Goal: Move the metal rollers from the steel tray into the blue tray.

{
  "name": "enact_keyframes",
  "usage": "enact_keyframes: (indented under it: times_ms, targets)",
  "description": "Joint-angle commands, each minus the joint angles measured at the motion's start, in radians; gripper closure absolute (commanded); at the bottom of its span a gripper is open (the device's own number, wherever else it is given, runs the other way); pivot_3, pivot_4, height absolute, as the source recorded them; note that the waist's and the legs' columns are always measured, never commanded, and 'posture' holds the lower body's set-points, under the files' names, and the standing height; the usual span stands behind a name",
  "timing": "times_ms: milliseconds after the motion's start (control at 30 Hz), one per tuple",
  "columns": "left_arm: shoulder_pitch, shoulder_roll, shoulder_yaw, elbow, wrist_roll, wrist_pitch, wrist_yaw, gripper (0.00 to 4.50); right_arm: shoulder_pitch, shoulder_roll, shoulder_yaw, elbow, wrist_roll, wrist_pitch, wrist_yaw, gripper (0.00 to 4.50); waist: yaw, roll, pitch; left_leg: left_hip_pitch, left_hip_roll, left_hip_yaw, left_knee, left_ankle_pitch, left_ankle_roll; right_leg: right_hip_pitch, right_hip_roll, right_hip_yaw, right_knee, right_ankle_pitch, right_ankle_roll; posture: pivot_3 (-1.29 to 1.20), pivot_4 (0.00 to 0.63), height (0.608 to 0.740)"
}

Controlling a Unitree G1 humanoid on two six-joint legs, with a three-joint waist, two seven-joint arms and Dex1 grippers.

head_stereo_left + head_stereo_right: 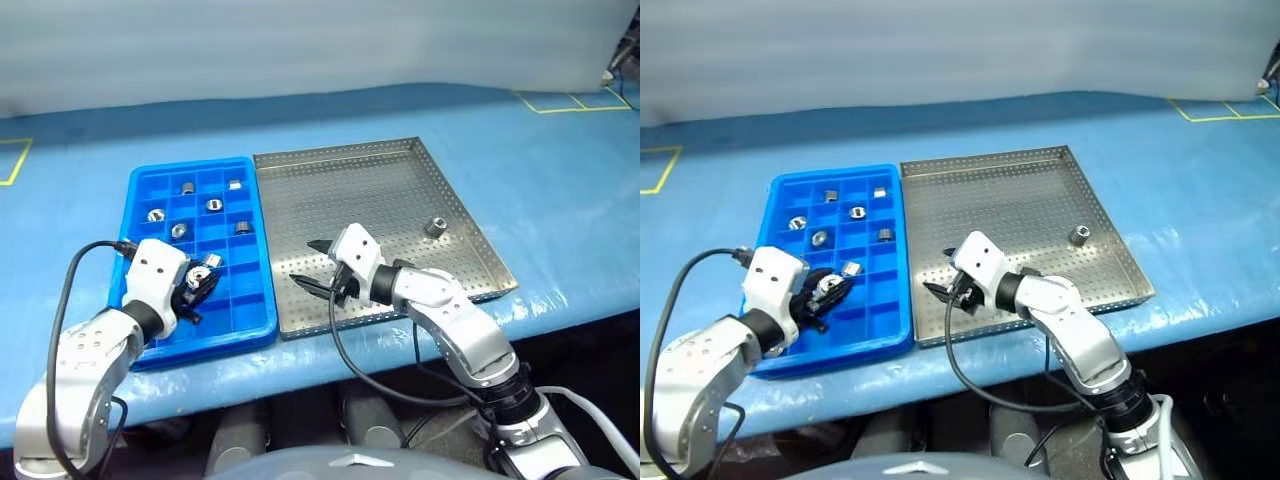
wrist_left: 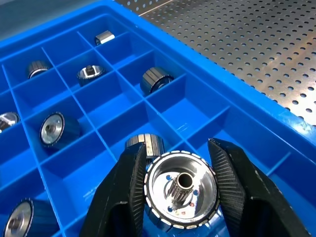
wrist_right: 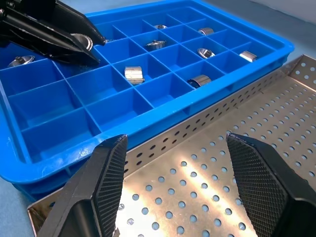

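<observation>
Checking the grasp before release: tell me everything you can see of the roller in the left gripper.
The held metal roller is a shiny silver cylinder with a notched rim, a recessed polished face and a dark centre hole ringed by a small splined hub. It sits end-on to the wrist camera, clamped on its sides between the left gripper's two black ribbed fingers. It hangs over a near compartment of the blue tray, just in front of another roller already lying there.

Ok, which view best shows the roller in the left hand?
The left wrist view: the roller sits close up between the left hand fingers, dark centre hole visible. The head views show it small above the blue tray; the right wrist view shows a sliver.
</observation>
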Motion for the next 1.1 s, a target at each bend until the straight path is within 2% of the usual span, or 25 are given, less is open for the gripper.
enact_keyframes:
  times_ms: [33, 433, 500, 633, 833, 900, 1000, 1100]
  targets:
    - [0.021, -0.001, 0.003, -0.036, -0.023, -0.005, 0.015, 2.79, -0.006, 0.002, -0.001, -0.017, -0.005, -0.018, -0.005, 1.13, 0.007, 0.000, 0.000, 0.000, 0.000, 0.000, 0.000, 0.000, 0.000, 0.000, 0.000, 0.000, 0.000, 0.000, 0.000, -0.10, 0.150, 0.740]
    - [0.048, 0.020, -0.076, 0.030, -0.046, -0.037, 0.032, 2.79, 0.011, 0.007, 0.001, -0.025, -0.028, -0.021, -0.032, 1.13, 0.014, 0.000, 0.000, 0.000, 0.000, 0.000, 0.000, 0.000, 0.000, 0.001, 0.000, -0.001, 0.000, 0.000, -0.001, -0.14, 0.150, 0.740]
    - [0.058, 0.018, -0.061, 0.037, -0.057, -0.041, 0.031, 2.05, 0.013, 0.009, -0.010, -0.019, -0.038, -0.022, -0.053, 1.13, 0.012, 0.001, 0.000, 0.000, 0.000, 0.000, 0.000, 0.000, 0.000, 0.001, 0.000, -0.001, 0.000, 0.000, -0.001, -0.14, 0.150, 0.740]
    - [0.054, 0.033, -0.062, 0.040, -0.032, -0.047, 0.064, 0.86, 0.011, 0.022, -0.048, -0.001, -0.050, -0.014, -0.098, 1.13, 0.011, 0.001, -0.001, 0.000, 0.000, 0.000, 0.000, 0.000, 0.000, 0.000, 0.000, -0.001, 0.000, 0.000, -0.001, -0.14, 0.150, 0.740]
    - [0.026, 0.013, -0.055, 0.034, -0.082, -0.118, 0.038, 0.86, -0.014, 0.043, -0.109, 0.049, -0.077, 0.012, -0.180, 1.13, 0.011, 0.001, 0.000, 0.000, 0.000, 0.000, 0.000, 0.000, 0.000, 0.001, 0.000, -0.001, 0.000, 0.000, -0.001, -0.15, 0.150, 0.740]
    - [0.000, -0.015, -0.058, 0.031, -0.120, -0.161, 0.023, 0.86, -0.041, 0.073, -0.165, 0.100, -0.098, 0.033, -0.263, 1.13, 0.010, 0.001, 0.000, 0.000, 0.000, 0.000, 0.000, 0.000, 0.000, 0.001, 0.000, -0.001, 0.000, 0.000, -0.001, -0.17, 0.150, 0.740]
    - [-0.053, -0.045, -0.112, 0.056, -0.139, -0.220, 0.011, 0.86, -0.119, 0.107, -0.260, 0.267, -0.138, 0.046, -0.397, 1.13, 0.006, 0.001, -0.001, 0.000, 0.000, 0.001, 0.001, 0.000, 0.000, 0.001, 0.000, -0.001, 0.000, 0.001, -0.002, -0.19, 0.150, 0.740]
    - [-0.098, -0.060, -0.160, 0.099, -0.134, -0.250, 0.015, 0.86, -0.167, 0.121, -0.292, 0.365, -0.155, 0.056, -0.447, 1.13, -0.001, 0.001, -0.001, 0.000, -0.001, 0.001, 0.001, 0.000, 0.000, 0.001, 0.000, 0.000, 0.000, 0.001, -0.002, -0.22, 0.150, 0.740]
